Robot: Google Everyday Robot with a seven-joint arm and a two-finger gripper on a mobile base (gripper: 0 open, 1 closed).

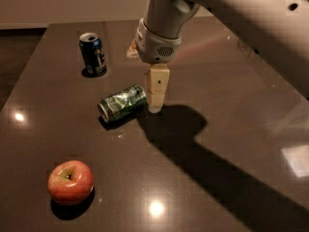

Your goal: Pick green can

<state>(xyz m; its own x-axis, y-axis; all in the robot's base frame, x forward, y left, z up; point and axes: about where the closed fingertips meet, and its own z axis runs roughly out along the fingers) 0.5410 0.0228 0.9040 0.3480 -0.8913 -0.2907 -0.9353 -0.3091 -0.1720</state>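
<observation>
Approach in hand: the gripper [155,105], fully open, hangs just beside the green can [122,103] lying mid-bench [227,95], left of centre; next it must straddle the can and clamp.

The dark, smooth desk [217,129] is glossy. The small green metal can [122,103] shines; just beside it hangs the matt cream plastic gripper [155,105].

The green can [123,102] lies on its side on the dark table [43,134], one silver end facing front left. The gripper [155,106] points down just beside the can's right end, low over the table. A dark blue can [92,53] stands upright farther back left. A red apple [70,181] sits front left.
</observation>
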